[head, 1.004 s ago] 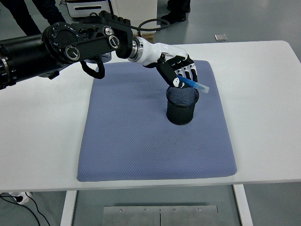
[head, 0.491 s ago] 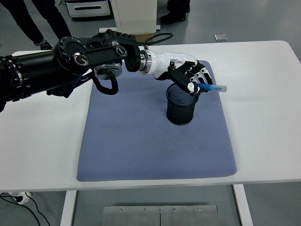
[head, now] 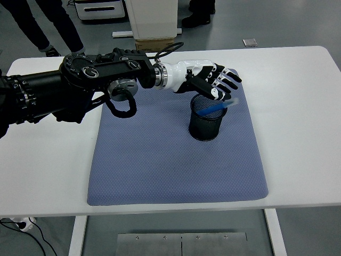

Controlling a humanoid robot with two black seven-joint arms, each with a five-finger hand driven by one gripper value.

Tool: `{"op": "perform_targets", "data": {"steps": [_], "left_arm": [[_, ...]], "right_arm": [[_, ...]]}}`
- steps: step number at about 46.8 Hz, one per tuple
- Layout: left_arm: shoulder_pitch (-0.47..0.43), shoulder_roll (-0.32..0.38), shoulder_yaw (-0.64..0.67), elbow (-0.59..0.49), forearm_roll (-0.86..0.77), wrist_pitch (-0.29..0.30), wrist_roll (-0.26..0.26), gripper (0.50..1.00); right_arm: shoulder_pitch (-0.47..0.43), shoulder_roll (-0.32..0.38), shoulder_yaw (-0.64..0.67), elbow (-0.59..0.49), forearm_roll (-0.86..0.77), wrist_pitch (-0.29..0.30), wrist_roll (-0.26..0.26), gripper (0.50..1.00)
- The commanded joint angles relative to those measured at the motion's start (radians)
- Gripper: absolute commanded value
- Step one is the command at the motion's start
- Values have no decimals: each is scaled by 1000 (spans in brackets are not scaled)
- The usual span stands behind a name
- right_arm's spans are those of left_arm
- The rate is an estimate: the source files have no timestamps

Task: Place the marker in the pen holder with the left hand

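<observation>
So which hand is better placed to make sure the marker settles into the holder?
Left. The left hand is open right above the pen holder, where the blue marker lies tilted across the rim. The right hand is not in view.

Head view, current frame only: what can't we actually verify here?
- Marker: motion-blurred at the pen holder rim; whether it rests inside or is falling can't be told.
- Holder interior: hidden by its own mesh wall.
- Left hand: fingers look spread above the holder, but contact with the marker is unclear through the blur.
- Right arm: outside the frame.
- People at the top edge: only legs show.
</observation>
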Motion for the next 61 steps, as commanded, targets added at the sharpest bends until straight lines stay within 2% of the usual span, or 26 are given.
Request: {"op": "perform_targets", "data": {"steps": [1,10,16,17,20,26,31,35,43,46,61], "left_arm": [[-1,5,-18,0,-15,0,-10,1000],[-5,16,-36,3,-78,6,-60,1000],[4,68,-67,4,-101,48,-60,1000],[13,80,-77,6,-100,77,-60,1000],[21,92,-80,7,-100,106,-60,1000],[42,141,-79,32,-97,123,-60,1000],[88,154,-105,50,-103,126,-68,1000],[152,184,-191,53,-104,126,-85,1000],[367,227,-488,53,-90,123,-181,1000],[419,247,-576,53,-89,125,-185,1000],[545,296,-628,55,-90,117,-192,1000]], "right_arm": [[0,0,0,0,0,0,0,1000],[0,0,0,0,0,0,0,1000],[0,0,0,0,0,0,0,1000],[0,0,0,0,0,0,0,1000],[0,0,0,0,0,0,0,1000],[0,0,0,0,0,0,0,1000],[0,0,0,0,0,0,0,1000],[0,0,0,0,0,0,-1,1000],[0,0,0,0,0,0,0,1000],[0,0,0,0,0,0,0,1000],[0,0,0,0,0,0,0,1000]]}}
